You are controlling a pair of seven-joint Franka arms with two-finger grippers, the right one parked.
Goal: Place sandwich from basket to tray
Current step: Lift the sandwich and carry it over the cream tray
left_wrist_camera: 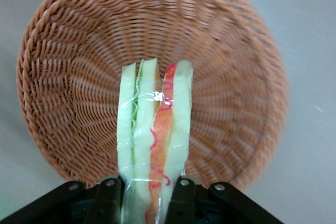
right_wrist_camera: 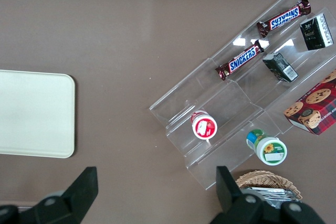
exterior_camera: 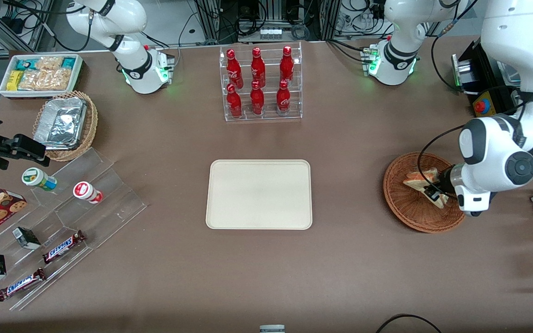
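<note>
The basket [exterior_camera: 410, 210] is a round, shallow bowl of reddish-brown woven wicker, its ribs fanning out from the centre. Over it, the gripper [left_wrist_camera: 143, 195] is clamped on the sandwich [left_wrist_camera: 155, 145], a black finger [left_wrist_camera: 107, 195] pressing each bread face. The sandwich is a plastic-wrapped wedge: pale, smooth white slices with a green layer and a red-pink layer on the cut side, the film glinting near its tip. Nearer the parked arm lies the tray [exterior_camera: 259, 194], a flat, matte cream rectangle with rounded corners and a low rim.
</note>
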